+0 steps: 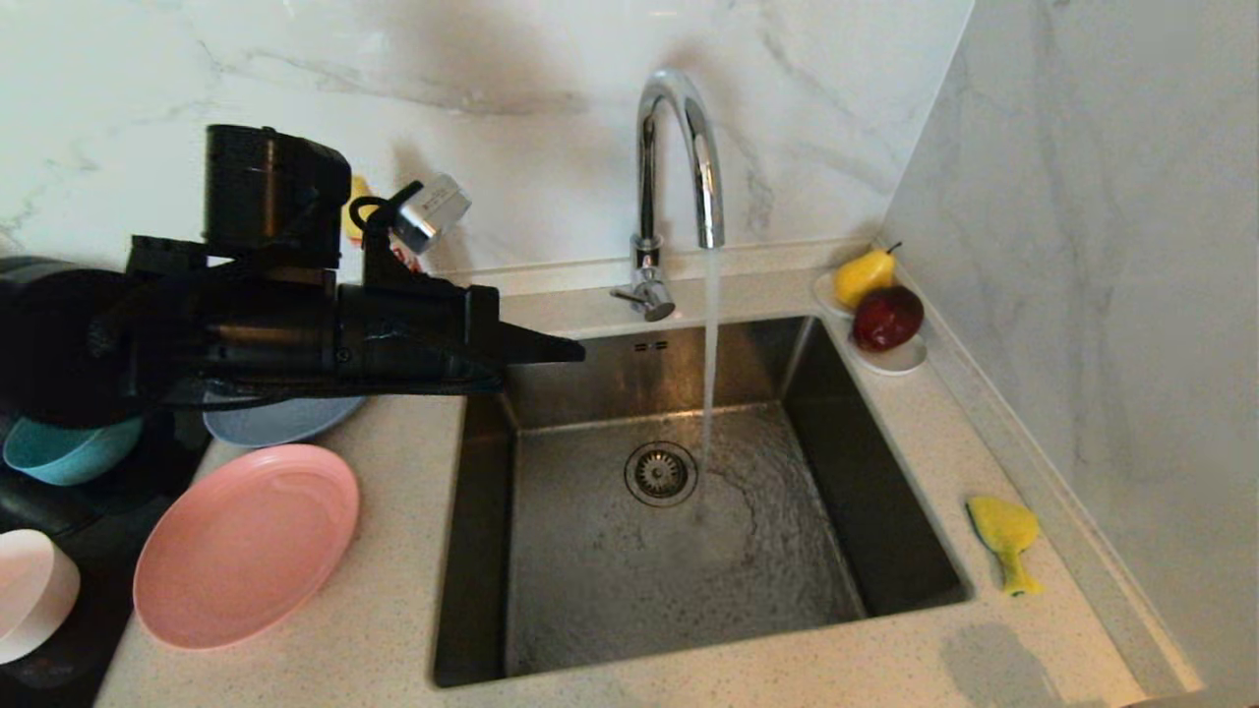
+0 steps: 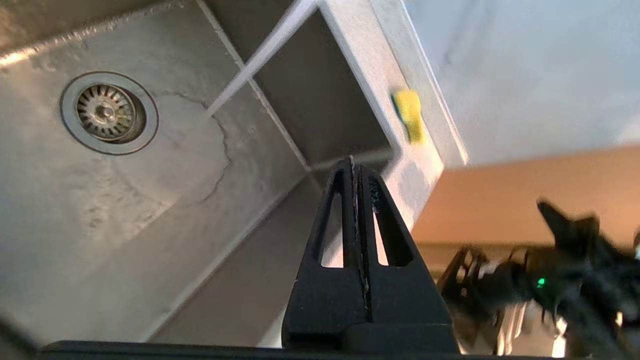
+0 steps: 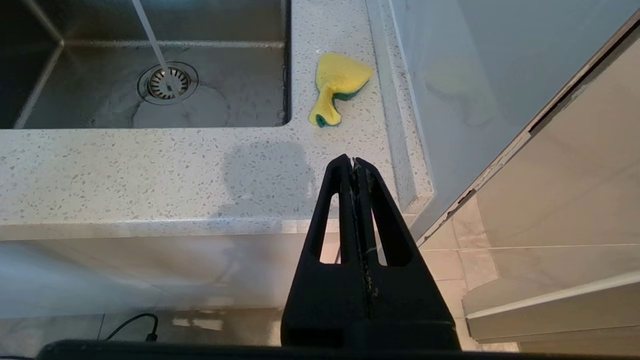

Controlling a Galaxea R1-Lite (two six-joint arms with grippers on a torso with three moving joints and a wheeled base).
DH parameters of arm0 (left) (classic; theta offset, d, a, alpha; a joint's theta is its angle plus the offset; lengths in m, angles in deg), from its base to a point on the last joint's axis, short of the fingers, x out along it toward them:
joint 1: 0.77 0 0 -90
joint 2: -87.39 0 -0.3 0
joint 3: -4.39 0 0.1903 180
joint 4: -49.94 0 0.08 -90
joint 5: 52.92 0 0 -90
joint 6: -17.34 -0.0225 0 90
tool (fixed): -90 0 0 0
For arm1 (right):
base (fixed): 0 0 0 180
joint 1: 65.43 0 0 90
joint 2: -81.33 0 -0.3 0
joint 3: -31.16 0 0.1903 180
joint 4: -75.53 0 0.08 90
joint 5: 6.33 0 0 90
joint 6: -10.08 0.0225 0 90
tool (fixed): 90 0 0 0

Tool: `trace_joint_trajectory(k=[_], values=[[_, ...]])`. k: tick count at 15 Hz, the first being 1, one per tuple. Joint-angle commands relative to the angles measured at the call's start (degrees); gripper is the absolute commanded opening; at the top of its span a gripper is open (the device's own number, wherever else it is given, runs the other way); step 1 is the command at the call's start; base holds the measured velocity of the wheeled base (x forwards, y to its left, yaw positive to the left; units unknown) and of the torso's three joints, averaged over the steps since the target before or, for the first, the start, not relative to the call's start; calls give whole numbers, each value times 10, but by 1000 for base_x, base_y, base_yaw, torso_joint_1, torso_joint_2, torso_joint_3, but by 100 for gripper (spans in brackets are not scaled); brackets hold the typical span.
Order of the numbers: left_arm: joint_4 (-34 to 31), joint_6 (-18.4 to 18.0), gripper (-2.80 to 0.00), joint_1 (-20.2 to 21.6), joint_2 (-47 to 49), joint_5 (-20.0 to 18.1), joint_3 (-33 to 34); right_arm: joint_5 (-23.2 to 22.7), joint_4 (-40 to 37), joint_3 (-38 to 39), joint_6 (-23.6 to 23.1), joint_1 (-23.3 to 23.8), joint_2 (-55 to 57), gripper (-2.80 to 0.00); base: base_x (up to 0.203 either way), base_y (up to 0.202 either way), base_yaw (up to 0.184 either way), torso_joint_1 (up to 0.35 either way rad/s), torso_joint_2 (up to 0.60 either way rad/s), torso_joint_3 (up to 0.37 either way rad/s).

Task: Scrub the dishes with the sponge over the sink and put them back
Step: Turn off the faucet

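The steel sink [image 1: 885, 472] lies in the middle of the counter, and water runs from the chrome faucet [image 1: 679, 147] beside the drain [image 1: 661, 473]. A bent yellow sponge [image 1: 1005, 538] [image 3: 337, 87] [image 2: 410, 114] lies on the counter right of the basin. Left of the sink lie a pink plate [image 1: 246, 546], a grey-blue plate [image 1: 280, 421], a teal bowl [image 1: 69, 452] and a pale pink bowl [image 1: 29, 590]. My left gripper [image 1: 575, 347] [image 2: 353, 161] is shut and empty, held level over the sink's left rim. My right gripper [image 3: 352, 161] is shut and empty, low in front of the counter edge.
A small white dish [image 1: 900, 359] with a yellow pear [image 1: 864, 275] and a red apple [image 1: 888, 317] stands at the sink's back right corner. Marble walls close the back and the right side. The left arm hides part of the grey-blue plate and the teal bowl.
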Motion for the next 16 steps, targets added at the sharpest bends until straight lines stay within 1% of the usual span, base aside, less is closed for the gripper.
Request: trace_joint_trajectory(k=[1, 3, 6, 7, 8, 10, 11, 13, 16], values=[[31, 32, -280, 2, 54, -1, 1, 0, 0, 0, 0, 0, 1, -280, 0, 0, 0, 0, 0, 0], [69, 66, -280, 2, 77, -2, 3, 0, 0, 0, 0, 0, 1, -280, 0, 0, 0, 0, 0, 0], [84, 74, -280, 1, 111, -3, 10, 0, 0, 0, 0, 0, 1, -280, 0, 0, 0, 0, 0, 0], [107, 78, -280, 1, 120, -2, 12, 0, 0, 0, 0, 0, 1, -280, 0, 0, 0, 0, 0, 0], [126, 94, -280, 2, 129, 0, 12, 1, 0, 0, 0, 0, 1, -280, 0, 0, 0, 0, 0, 0], [167, 124, -280, 3, 150, 18, 7, 0, 0, 0, 0, 0, 1, -280, 0, 0, 0, 0, 0, 0], [184, 127, -280, 3, 162, 25, 6, 0, 0, 0, 0, 0, 1, -280, 0, 0, 0, 0, 0, 0], [200, 130, -280, 3, 185, 27, -9, 0, 0, 0, 0, 0, 1, -280, 0, 0, 0, 0, 0, 0], [201, 159, -280, 3, 206, 26, -41, 0, 0, 0, 0, 0, 1, -280, 0, 0, 0, 0, 0, 0]])
